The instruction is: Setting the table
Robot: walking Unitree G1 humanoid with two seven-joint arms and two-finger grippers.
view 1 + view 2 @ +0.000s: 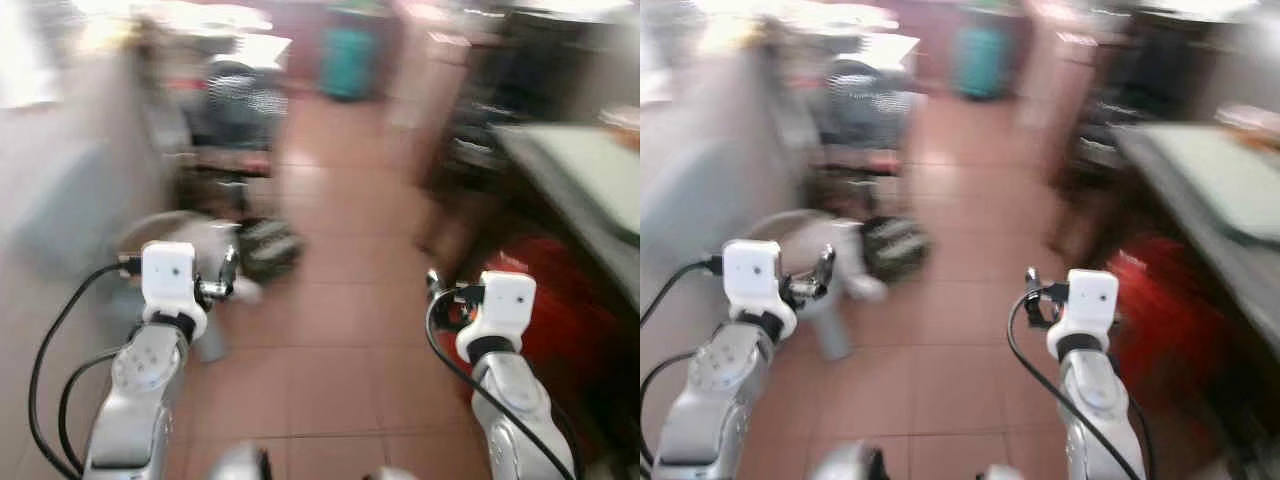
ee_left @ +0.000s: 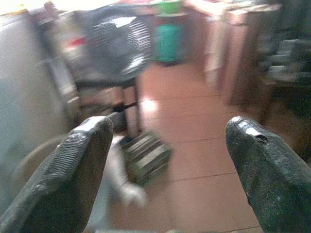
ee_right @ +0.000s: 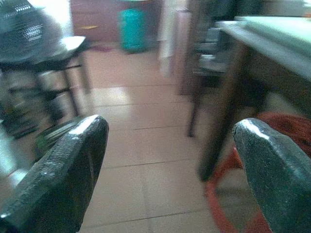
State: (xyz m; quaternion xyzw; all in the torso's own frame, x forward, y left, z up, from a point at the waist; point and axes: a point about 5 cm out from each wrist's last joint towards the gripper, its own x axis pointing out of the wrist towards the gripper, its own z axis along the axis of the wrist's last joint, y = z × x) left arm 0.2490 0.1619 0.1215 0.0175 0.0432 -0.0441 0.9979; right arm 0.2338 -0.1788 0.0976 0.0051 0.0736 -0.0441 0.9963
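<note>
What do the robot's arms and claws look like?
Both arms are shiny silver with round joints. Each wrist carries a white boxy block with a small dark dot, and black cables loop beside it. The left claw and right claw each have two thick, black, rough-textured fingers.

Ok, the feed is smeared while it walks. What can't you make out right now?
- Table on the robot's right: motion blur in both eye views and the picture edge hide what lies on it.
- Red object under the table: too blurred to identify; cut off in the right wrist view.
- Dark clutter by the left wall: blurred shapes, not identifiable.
- Left gripper and right gripper: fingers apart, holding nothing.
</note>
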